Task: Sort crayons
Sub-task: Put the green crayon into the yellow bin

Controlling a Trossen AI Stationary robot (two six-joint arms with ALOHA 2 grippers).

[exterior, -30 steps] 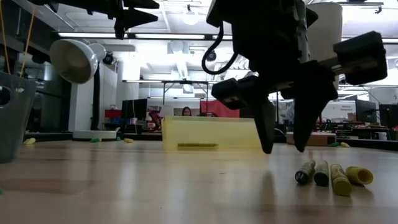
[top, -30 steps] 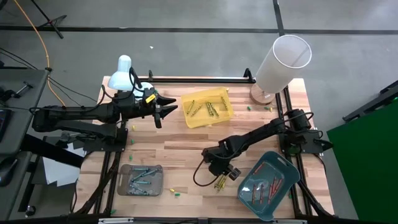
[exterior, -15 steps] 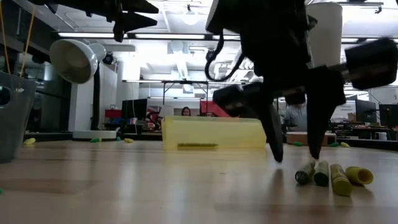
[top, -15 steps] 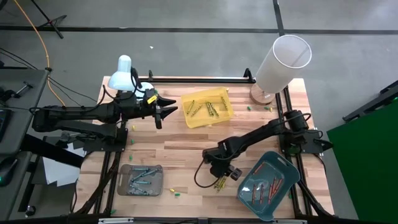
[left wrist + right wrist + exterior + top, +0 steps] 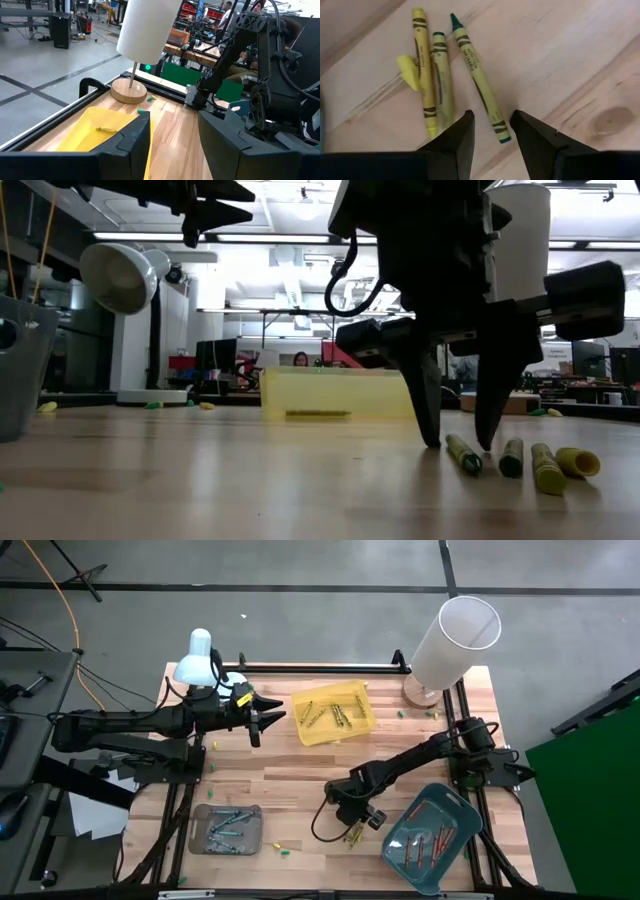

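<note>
- table (image 5: 300,765): pale wood in glued strips, smooth satin finish, knot visible
- crayons (image 5: 479,75): waxy sticks, matt paper wrappers
- yellow tray (image 5: 362,725): plastic, slightly translucent
- grey tray: matt plastic; teal tray: glossy plastic
- right gripper (image 5: 491,131) fingers (image 5: 457,135): dark matt plastic

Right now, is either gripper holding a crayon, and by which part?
Neither. The right gripper stands open over loose crayons on the table; the left gripper is open and empty.
</note>
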